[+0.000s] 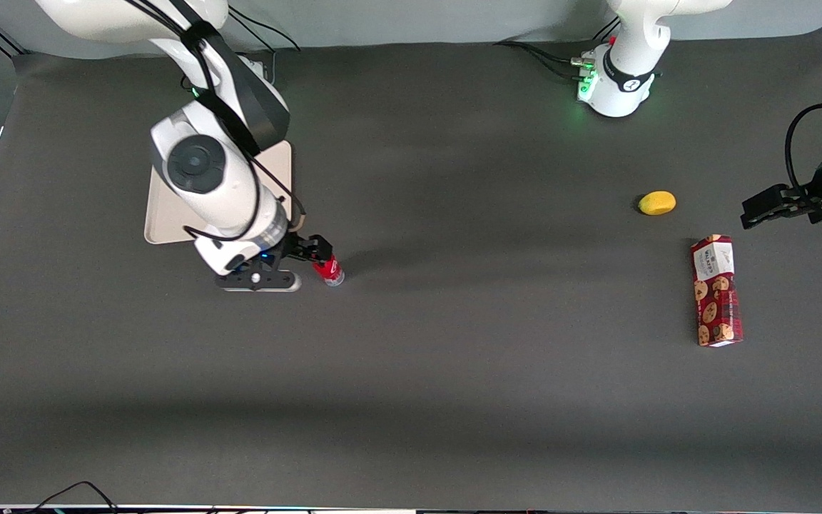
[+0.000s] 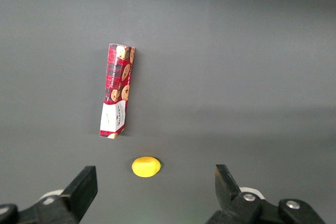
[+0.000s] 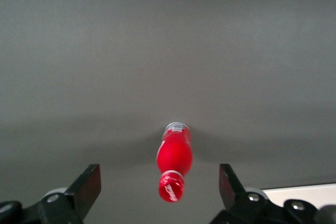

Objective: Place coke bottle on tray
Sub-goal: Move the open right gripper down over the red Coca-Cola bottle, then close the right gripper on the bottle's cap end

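Note:
The coke bottle [image 1: 329, 271] is small and red with a red cap and a clear base, and it stands upright on the dark table. It is a little nearer the front camera than the beige tray [image 1: 167, 230], which the working arm partly covers. My right gripper [image 1: 315, 255] hangs well above the bottle. In the right wrist view the gripper [image 3: 160, 182] is open and the bottle [image 3: 175, 156] stands between the two fingers, touching neither. A pale corner of the tray [image 3: 300, 190] shows beside one finger.
A red cookie box [image 1: 716, 291] lies flat toward the parked arm's end of the table. A yellow lemon-like object [image 1: 657, 203] lies beside it, farther from the front camera. Both also show in the left wrist view: the box [image 2: 117, 91] and the yellow object [image 2: 146, 166].

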Controlling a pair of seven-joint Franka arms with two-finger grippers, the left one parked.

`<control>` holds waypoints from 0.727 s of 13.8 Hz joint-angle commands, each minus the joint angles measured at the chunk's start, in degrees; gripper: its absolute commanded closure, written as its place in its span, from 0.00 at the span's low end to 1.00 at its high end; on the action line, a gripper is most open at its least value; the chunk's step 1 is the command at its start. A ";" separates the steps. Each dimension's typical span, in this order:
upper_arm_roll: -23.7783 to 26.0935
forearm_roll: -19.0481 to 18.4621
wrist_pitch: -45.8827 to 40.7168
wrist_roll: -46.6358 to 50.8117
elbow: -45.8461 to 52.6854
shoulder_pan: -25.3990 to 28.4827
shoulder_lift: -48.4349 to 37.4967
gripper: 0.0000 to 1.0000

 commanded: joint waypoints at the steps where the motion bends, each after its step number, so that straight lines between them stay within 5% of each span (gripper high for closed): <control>1: 0.74 -1.92 5.20 2.33 -5.94 -0.25 -0.70 0.00; 9: 0.65 -2.09 11.81 2.77 -16.06 -0.60 -2.98 0.01; 10: 0.65 -2.09 11.90 2.68 -16.33 -0.60 -2.90 0.10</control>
